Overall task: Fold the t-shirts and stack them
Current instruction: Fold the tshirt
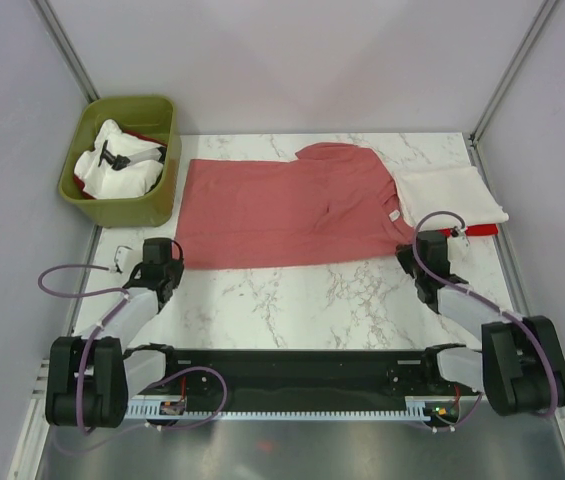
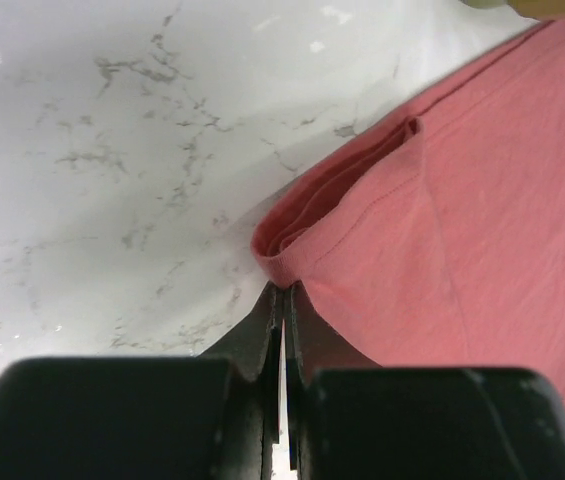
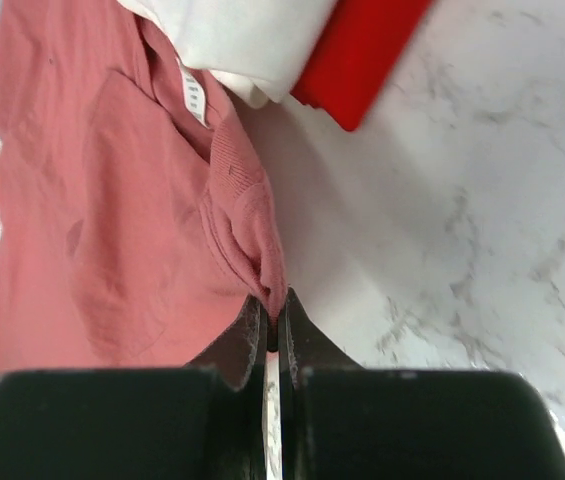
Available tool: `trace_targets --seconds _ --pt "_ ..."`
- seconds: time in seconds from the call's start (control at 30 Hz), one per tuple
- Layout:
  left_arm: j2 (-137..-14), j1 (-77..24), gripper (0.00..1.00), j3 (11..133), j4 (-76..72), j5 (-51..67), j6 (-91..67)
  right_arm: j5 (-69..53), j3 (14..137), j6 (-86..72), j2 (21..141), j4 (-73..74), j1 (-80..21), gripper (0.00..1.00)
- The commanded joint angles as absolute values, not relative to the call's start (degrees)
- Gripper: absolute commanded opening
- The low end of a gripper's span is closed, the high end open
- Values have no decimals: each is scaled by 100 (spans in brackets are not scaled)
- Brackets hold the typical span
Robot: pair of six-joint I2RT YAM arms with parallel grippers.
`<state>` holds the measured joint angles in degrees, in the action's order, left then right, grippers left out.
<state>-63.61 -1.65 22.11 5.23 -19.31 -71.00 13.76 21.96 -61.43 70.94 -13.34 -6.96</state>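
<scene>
**Overhead view with both wrist views; positions are given relative to the salmon-red t-shirt, read from left to right.**

- **Green bin** [image 1: 112, 207]: stands just beyond the shirt's left end, at its far-left corner. It holds bundled white cloth [image 1: 112, 172].
- **Left gripper** [image 1: 162, 252] [image 2: 284, 292]: sits at the shirt's near-left corner. Its jaws are pressed together on the hem, which bunches into a small roll at the tips.
- **Salmon-red t-shirt** [image 1: 282, 210] [image 2: 462, 230] [image 3: 92, 180]: lies flat on the marble table [image 1: 312, 300], stretched sideways. The hem is at the left end and the collar at the right end. One sleeve juts out on the far side, and the near edge runs almost straight between the two grippers.
- **Neck tag** [image 1: 394, 215] [image 3: 193, 95]: small and white, it shows at the collar, at the shirt's right end.
- **Right gripper** [image 1: 424, 245] [image 3: 272, 315]: sits at the shirt's near-right corner. Its jaws are closed on a gathered fold of the salmon cloth, which runs down between the tips.
- **Cream-white t-shirt** [image 1: 452, 192] [image 3: 252, 35]: lies folded and touches the right end of the salmon shirt beside the collar.
- **Bright red t-shirt** [image 1: 479, 230] [image 3: 362, 60]: lies under the cream one, farthest right of the salmon shirt. Only its near edge is visible.
</scene>
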Motion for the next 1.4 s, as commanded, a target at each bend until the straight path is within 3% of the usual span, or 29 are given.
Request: trace_targets --seconds 0.0,0.13,0.27,0.33,0.9,1.0,1.03,1.07,1.37 --pt "-6232 -70 2 2171 984 -2364 -7479 1722 1785 -6670 6207 -1064 -721 1" --pt "-6004 -70 2 2136 1116 -2434 -7524 2029 1398 -6890 5266 -468 -879 10" --pt "-5652 -88 2 2101 1169 -2575 -7338 2381 1230 -6838 4676 -124 -896 41" --pt "-5616 -88 2 2074 1160 -2584 -7365 2522 1344 -6672 4614 167 -888 47" --pt "-5994 -79 2 2215 1178 -2479 -7348 1424 1186 -6038 5027 -519 -888 50" --pt "-6020 -79 2 2224 1178 -2470 -7330 1371 1292 -5915 5036 -423 -888 54" --pt "-6021 -79 2 2224 1178 -2461 -7339 1388 1301 -5915 5001 -396 -888 66" --pt "-6021 -79 2 2232 1178 -2461 -7339 1406 1283 -5898 4914 -404 -888 69" --pt "-6038 -88 2 2232 1178 -2435 -7304 1459 1257 -5678 4930 -597 -923 65"
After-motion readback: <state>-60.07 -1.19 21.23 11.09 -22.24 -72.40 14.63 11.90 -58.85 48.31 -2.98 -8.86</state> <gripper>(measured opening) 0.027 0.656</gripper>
